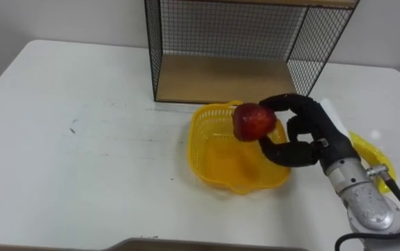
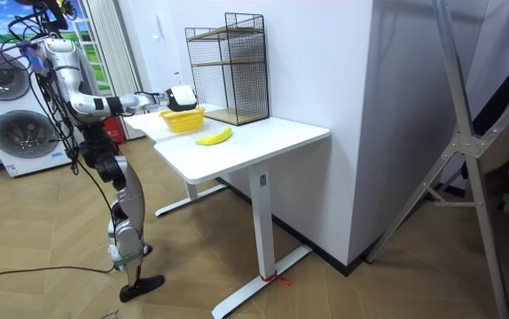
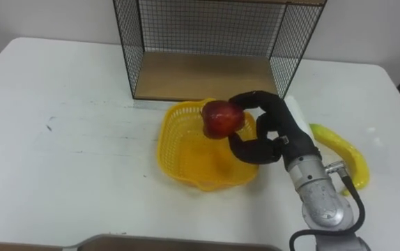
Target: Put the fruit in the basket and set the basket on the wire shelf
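from my remote station, the robot's right hand (image 1: 310, 134) is seen clamped on a red apple (image 1: 254, 122), dark fingers curled over the fruit's top and far side, thumb curled beneath it; the apple hangs over the far right part of the yellow basket (image 1: 198, 150), above the rim and clear of the basket's floor; whether it brushes the rim i cannot tell; the basket, an open plastic lattice, stands on the white table (image 1: 81, 139) just in front of the wire shelf (image 1: 221, 35), close to its open front; the shelf is a black mesh frame with a wooden board (image 1: 221, 80) as its bottom level, and it stands at the table's far side; a banana (image 3: 339, 150) lies on the table to the right of the basket, beside and partly behind the wrist of the working arm, apart from the basket; the arm comes in from the lower right and reaches forward across the table's near right area; in the room view i see the robot standing upright at the end of the table on the room view's left, one arm stretched out over the tabletop towards the basket, with two washing machines (image 2: 15, 133) behind it against the wall and a wooden floor (image 2: 59, 230) underfoot.
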Tool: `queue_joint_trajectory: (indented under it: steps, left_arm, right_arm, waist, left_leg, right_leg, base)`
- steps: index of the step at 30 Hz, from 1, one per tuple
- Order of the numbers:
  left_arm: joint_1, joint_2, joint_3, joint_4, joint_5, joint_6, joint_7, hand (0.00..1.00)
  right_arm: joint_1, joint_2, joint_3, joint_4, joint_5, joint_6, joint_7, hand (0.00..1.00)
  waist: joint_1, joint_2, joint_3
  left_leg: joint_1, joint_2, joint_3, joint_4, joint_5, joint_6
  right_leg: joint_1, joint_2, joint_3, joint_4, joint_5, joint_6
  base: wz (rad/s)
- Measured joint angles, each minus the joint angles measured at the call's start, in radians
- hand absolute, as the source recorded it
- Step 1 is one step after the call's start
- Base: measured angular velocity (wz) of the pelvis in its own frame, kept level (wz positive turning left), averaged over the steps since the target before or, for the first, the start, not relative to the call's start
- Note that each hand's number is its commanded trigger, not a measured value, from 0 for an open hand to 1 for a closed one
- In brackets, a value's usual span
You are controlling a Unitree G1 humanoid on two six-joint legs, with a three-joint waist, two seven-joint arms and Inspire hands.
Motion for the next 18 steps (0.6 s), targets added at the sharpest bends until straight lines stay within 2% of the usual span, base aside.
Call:
queue_joint_trajectory:
  steps: [6, 18]
  left_arm:
    - [-0.002, 0.006, -0.035, 0.002, 0.0, -0.003, 0.0, 0.0]
    - [-0.005, 0.009, -0.035, 0.003, 0.0, -0.017, 0.0, 0.0]
  right_arm:
    - [0.0, 0.0, 0.001, -0.032, -0.006, -0.001, 0.005, 0.0]
    - [0.0, 0.0, 0.006, -0.04, -0.005, -0.001, 0.004, 0.0]
  waist:
    - [0.002, 0.0, -0.0001]
    - [-0.002, -0.004, 0.0014]
  left_leg:
    - [0.0, 0.0, 0.0, -0.002, 0.0, 0.0]
    - [-0.001, 0.0, 0.0, -0.001, 0.0, 0.0]
  right_leg:
    - [0.0, 0.0, 0.0, 0.0, 0.001, 0.0]
    - [-0.001, 0.0, -0.001, -0.001, 0.001, 0.0]
  base:
    - [0.0]
    - [0.0]
